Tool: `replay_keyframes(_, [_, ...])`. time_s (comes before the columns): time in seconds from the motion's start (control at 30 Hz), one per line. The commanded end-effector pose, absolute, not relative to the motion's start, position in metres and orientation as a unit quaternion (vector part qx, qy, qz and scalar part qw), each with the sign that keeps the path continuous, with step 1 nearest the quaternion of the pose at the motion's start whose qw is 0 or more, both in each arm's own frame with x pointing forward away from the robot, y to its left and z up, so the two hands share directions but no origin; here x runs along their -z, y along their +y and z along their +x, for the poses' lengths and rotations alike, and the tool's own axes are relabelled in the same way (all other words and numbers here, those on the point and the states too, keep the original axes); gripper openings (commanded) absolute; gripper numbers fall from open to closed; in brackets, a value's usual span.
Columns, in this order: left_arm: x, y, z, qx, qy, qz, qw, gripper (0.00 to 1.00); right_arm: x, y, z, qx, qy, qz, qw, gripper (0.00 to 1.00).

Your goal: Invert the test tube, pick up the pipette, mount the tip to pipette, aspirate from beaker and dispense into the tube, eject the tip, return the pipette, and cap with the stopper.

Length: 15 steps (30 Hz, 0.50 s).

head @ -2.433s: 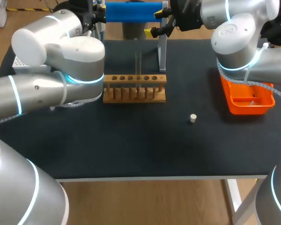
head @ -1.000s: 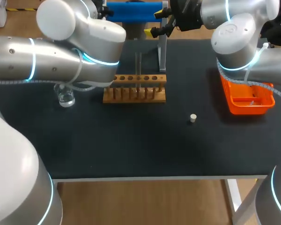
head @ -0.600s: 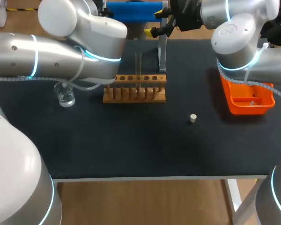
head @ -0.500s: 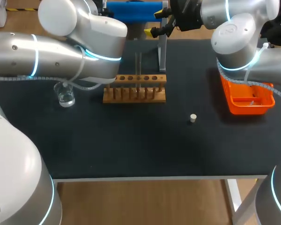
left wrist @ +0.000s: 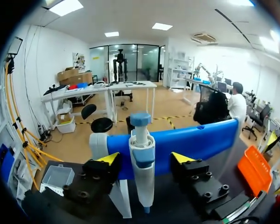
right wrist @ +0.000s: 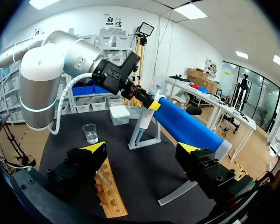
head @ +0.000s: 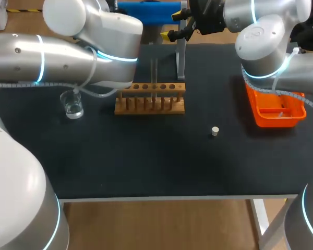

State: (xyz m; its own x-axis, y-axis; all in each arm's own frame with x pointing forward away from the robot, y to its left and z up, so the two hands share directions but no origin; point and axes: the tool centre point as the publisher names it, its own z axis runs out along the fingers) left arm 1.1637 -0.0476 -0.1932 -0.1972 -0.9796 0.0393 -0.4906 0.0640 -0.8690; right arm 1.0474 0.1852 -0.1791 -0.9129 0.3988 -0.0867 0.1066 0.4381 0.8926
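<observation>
a: head view first?
b: left arm (head: 68, 57) is over at the blue stand (head: 148, 13) at the back. test tube (head: 154, 70) upright in the rack (head: 150, 99), beaker (head: 72, 104) near the rack's end, stopper (head: 215, 131) loose on the surface (head: 146, 161).
a: left wrist view?
b: left hand (left wrist: 145, 157) is open, one finger on either side of the pipette (left wrist: 141, 140) hanging on the stand, neither touching.
a: the risk?
b: closing off-centre could push the pipette off its hook, i'd judge.
a: right wrist view?
b: right hand (right wrist: 142, 148) is spread wide and empty, with the rack just ahead.
</observation>
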Motion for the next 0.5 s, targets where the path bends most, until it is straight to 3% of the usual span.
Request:
replay_keyframes(0.03, [0.185, -0.043, 1.150, 0.409, 0.658, -0.554, 0.304, 1.00, 0.179, 0.185, 1.047, -0.508, 0.836, 0.151, 0.143, 1.00])
replay_keyframes(0.5, [0.147, -0.035, 1.096, 0.473, 0.695, -0.454, 0.295, 1.00, 0.179, 0.185, 1.047, -0.508, 0.836, 0.151, 0.143, 1.00])
